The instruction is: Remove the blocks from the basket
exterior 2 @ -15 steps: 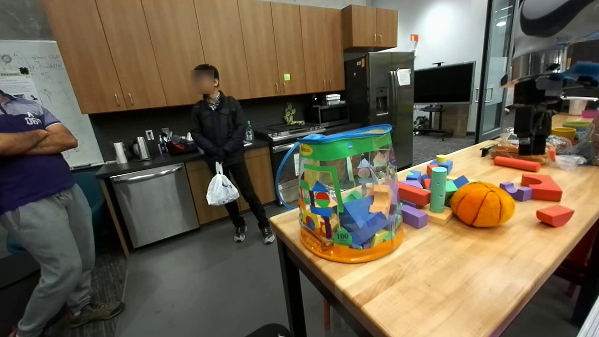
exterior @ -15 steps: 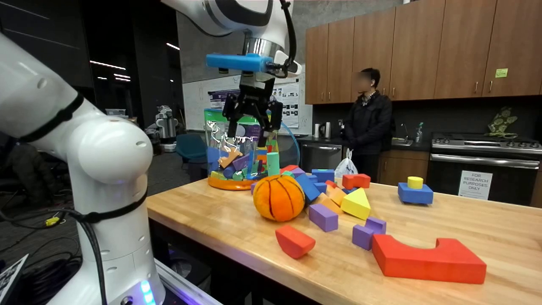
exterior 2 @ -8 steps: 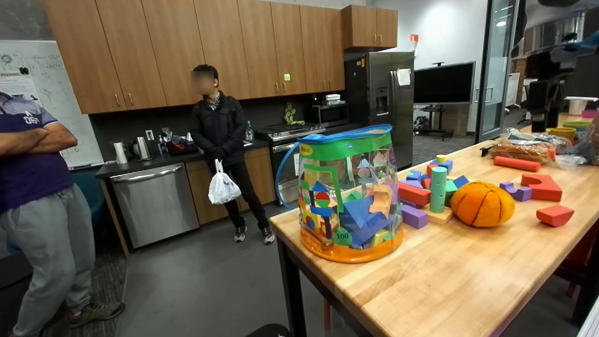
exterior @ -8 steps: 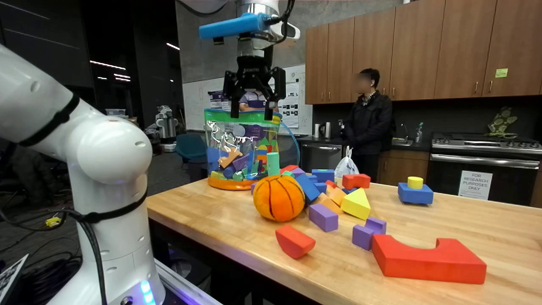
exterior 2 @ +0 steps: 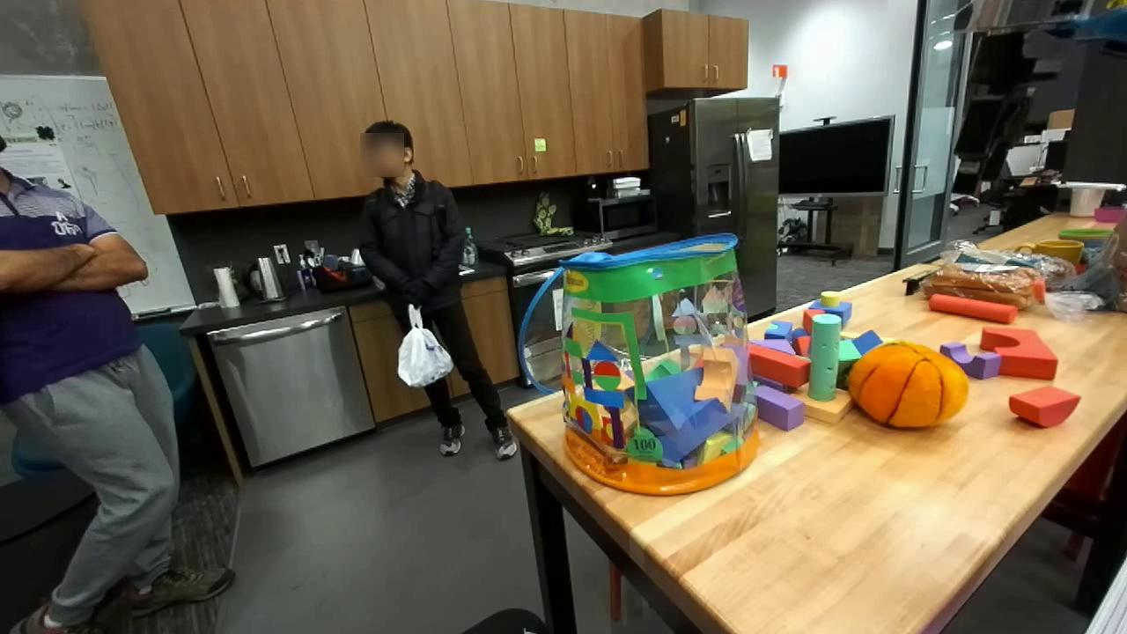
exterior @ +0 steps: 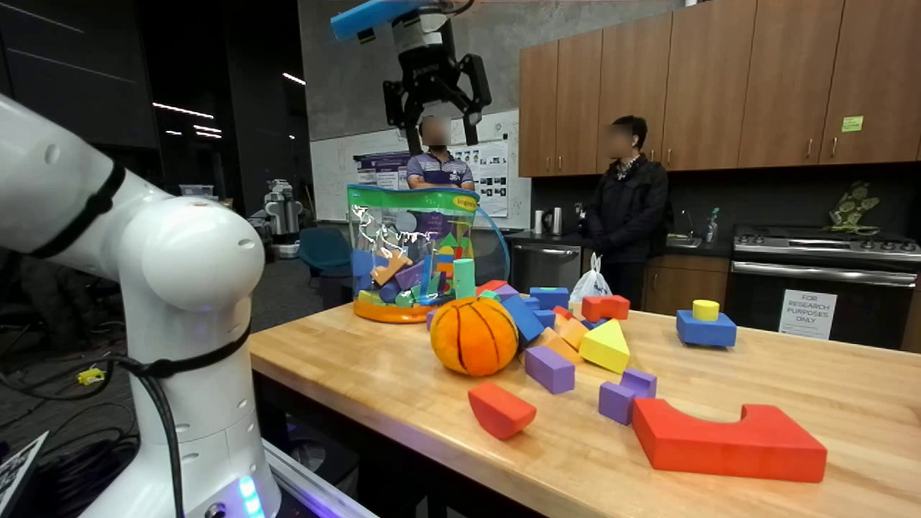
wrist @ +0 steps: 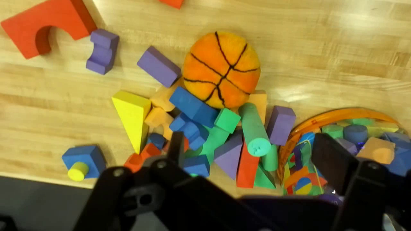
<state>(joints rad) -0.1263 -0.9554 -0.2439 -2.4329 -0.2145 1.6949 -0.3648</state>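
Note:
The basket [exterior: 412, 196] is a see-through bag with a green band and an orange base. It stands upright at the table corner and also shows in an exterior view [exterior 2: 656, 280]. Several blocks lie inside it, among them an orange block [exterior: 390, 269] and blue blocks [exterior 2: 682, 416]. Other blocks lie loose beside it: a green cylinder [exterior 2: 825, 357] standing up, a yellow wedge [exterior: 606, 347], a red arch [exterior: 730, 444]. My gripper [exterior: 443, 144] is open and empty, high above the basket's rim. In the wrist view its spread fingers [wrist: 252, 147] frame loose blocks and part of the basket.
An orange basketball [exterior: 474, 336] sits beside the loose blocks. A blue block with a yellow cylinder on it [exterior: 706, 325] stands near the table's edge. Bagged items [exterior 2: 986, 280] lie along the table. Two people [exterior 2: 409, 255] stand behind the table.
My gripper has risen from in front of the basket to well above its rim and tilted slightly. It stays open. The blocks, basket and ball have not moved.

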